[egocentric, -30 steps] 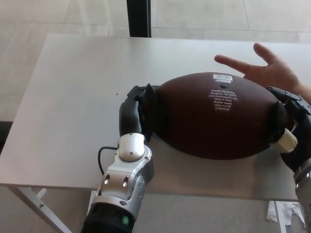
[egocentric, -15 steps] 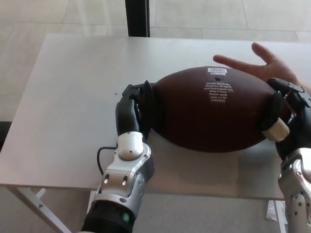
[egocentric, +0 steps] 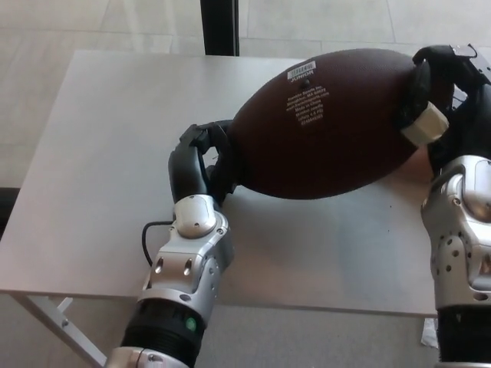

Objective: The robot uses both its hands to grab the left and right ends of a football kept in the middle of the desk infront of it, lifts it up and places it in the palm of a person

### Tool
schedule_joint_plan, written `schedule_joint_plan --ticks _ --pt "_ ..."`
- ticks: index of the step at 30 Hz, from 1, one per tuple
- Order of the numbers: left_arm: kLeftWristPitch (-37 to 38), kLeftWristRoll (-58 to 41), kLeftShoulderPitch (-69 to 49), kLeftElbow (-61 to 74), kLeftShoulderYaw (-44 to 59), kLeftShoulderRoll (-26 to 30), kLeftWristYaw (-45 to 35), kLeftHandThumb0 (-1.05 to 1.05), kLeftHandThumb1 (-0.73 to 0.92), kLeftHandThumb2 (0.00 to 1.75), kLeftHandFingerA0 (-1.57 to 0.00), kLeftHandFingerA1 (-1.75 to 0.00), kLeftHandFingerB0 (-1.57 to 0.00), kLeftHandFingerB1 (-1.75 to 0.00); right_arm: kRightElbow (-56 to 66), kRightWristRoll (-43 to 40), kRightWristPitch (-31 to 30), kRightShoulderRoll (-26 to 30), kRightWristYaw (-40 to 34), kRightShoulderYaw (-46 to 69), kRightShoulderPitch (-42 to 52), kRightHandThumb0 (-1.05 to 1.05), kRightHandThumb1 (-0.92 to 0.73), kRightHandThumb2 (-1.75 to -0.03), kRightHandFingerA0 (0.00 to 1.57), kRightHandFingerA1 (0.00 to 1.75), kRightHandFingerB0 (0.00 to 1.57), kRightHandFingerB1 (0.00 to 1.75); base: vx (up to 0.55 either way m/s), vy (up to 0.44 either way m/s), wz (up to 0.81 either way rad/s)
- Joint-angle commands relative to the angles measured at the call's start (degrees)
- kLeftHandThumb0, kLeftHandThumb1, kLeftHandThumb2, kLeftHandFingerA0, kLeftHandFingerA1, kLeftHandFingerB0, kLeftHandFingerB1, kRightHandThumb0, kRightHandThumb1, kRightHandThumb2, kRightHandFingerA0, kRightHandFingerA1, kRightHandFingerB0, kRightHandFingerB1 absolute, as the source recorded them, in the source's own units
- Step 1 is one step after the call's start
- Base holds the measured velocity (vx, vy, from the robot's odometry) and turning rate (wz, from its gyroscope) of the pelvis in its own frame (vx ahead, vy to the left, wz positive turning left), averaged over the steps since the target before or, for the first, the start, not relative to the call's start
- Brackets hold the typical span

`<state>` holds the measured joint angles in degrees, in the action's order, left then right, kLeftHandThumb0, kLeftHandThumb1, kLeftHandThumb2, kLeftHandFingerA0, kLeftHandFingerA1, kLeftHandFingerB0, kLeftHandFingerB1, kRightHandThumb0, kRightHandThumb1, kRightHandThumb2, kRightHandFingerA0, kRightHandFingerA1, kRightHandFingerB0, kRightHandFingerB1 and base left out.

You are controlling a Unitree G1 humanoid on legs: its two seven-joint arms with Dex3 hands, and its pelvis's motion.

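**Ball's up off the desk, tilted**

Both hands are clamped on the football [egocentric: 330, 126]. The left hand [egocentric: 201, 162] has its black fingers pressed against the ball's lower left end, and the right hand [egocentric: 437, 92] grips the upper right end, so the ball sits at a slant, right side higher. White print and a barcode label face up. It hangs above the right half of the grey desk [egocentric: 107, 153]. A bit of a person's palm [egocentric: 413, 165] peeks out just under the ball's right side.
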<state>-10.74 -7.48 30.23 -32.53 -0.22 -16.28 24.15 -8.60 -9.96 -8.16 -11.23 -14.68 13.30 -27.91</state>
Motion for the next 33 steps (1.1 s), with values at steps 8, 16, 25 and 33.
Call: schedule_joint_plan --ticks 8,16,25,33 --pt "-12.14 3.22 43.05 -14.8 -3.25 -3.21 -2.08 -0.22 0.61 0.74 -0.94 -1.34 -0.77 -1.08 -3.81 -6.74 8.44 -0.14 -14.64 11.63 -19.71 -0.21 -0.49 -1.14 1.21 1.43 0.99 1.27 0.0 0.0 0.0" --pt "-14.28 5.69 49.28 -21.06 -5.47 -2.73 -3.52 -0.19 0.6 0.6 -0.81 -1.28 -0.76 -0.78 -7.22 -14.62 12.18 -1.88 -13.91 18.28 -23.44 -0.18 -0.58 -1.16 0.93 1.75 0.81 1.64 0.0 0.0 0.0" --pt "-14.45 11.33 55.3 -28.52 -11.39 -2.88 -7.2 -0.32 0.54 0.57 -0.76 -1.29 -0.78 -0.7 -8.77 -20.42 9.22 -1.25 -18.49 25.99 -28.01 -0.23 -0.71 -0.95 0.79 1.75 0.73 1.54 0.0 0.0 0.0" --pt "-13.68 13.39 50.77 -34.06 -15.76 -5.75 -7.22 -0.21 0.69 0.6 -0.72 -1.35 -0.59 -0.64 -9.67 -34.71 5.11 -4.57 -9.01 34.18 -23.09 -0.5 -0.92 -0.95 0.01 0.21 0.03 0.26 0.0 0.0 0.0"
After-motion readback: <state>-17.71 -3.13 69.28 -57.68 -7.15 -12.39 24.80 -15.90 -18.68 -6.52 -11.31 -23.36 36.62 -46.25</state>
